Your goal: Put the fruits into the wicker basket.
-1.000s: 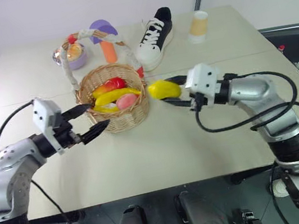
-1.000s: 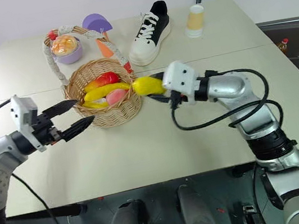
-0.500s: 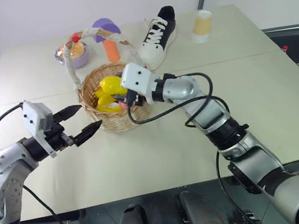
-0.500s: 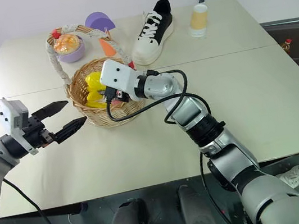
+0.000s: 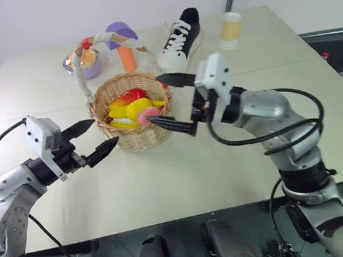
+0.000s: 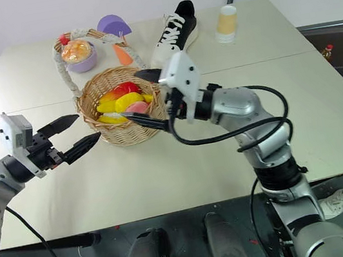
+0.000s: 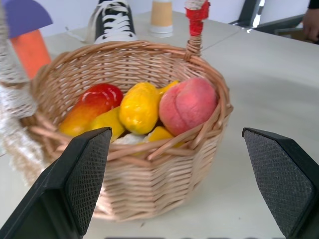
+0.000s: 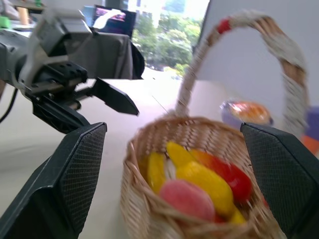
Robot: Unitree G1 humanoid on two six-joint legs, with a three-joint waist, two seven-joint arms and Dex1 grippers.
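**All five fruits in the basket, both jaws empty**

The wicker basket (image 5: 131,112) stood on the pale surface (image 5: 166,175), between the two arms. Inside it lay the fruits together: the red-yellow mango (image 7: 92,107), the lemon (image 7: 139,107), the pink peach (image 7: 188,105), a partly white yellow fruit and the banana (image 5: 121,125), whose yellow end showed low between the others. The peach sat against the rim on the side nearest the right gripper (image 5: 174,102).

That gripper's jaws stood spread wide and held nothing. One finger reached over the basket's rim near the foot of the handle, the other reached over the near rim lower down, its tip by the peach; whether either touched the wicker I could not tell.

The left gripper (image 5: 95,139) hung just beside the basket on the opposite side, its jaws also wide apart and empty, the tips aimed at the woven wall but apart from it.

Beyond the basket, further from both jaws, stood a purple bowl (image 5: 86,65) with an orange-yellow bun in it, a purple-capped mushroom shape (image 5: 120,45), a black-and-white shoe (image 5: 180,39) and a paper cup (image 5: 231,30). The basket's rope-wrapped handle (image 5: 96,42) arched up in front of the bowl.
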